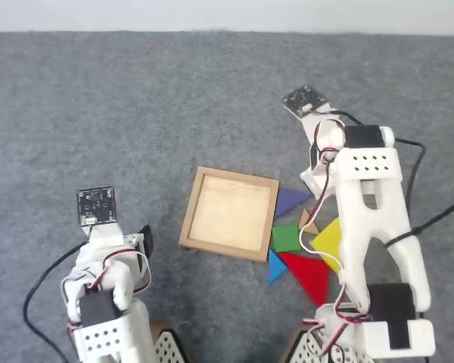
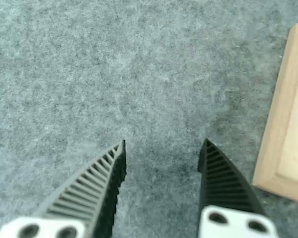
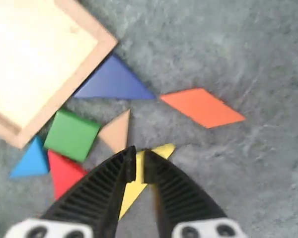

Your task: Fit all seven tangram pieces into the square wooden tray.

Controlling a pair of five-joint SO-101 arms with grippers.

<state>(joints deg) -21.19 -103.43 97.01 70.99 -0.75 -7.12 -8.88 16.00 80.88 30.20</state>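
Note:
The square wooden tray (image 1: 191, 212) lies mid-table with nothing in it; its rim (image 2: 280, 129) and one corner (image 3: 105, 42) show in the wrist views. Just right of it lie a purple triangle (image 1: 290, 200), green square (image 1: 285, 238), tan triangle (image 1: 308, 219), yellow triangle (image 1: 329, 240), red triangle (image 1: 306, 274) and small blue triangle (image 1: 275, 266). An orange parallelogram (image 3: 202, 106) lies farther from the tray. My right gripper (image 3: 139, 150) hangs shut over the yellow triangle (image 3: 131, 193), holding nothing. My left gripper (image 2: 164, 146) stands open over bare carpet left of the tray.
Grey carpet covers the whole table. The right arm (image 1: 363, 174) stretches over the pieces and hides part of them from above. The left arm (image 1: 106, 280) sits at the front left. Open carpet spreads behind the tray and to its left.

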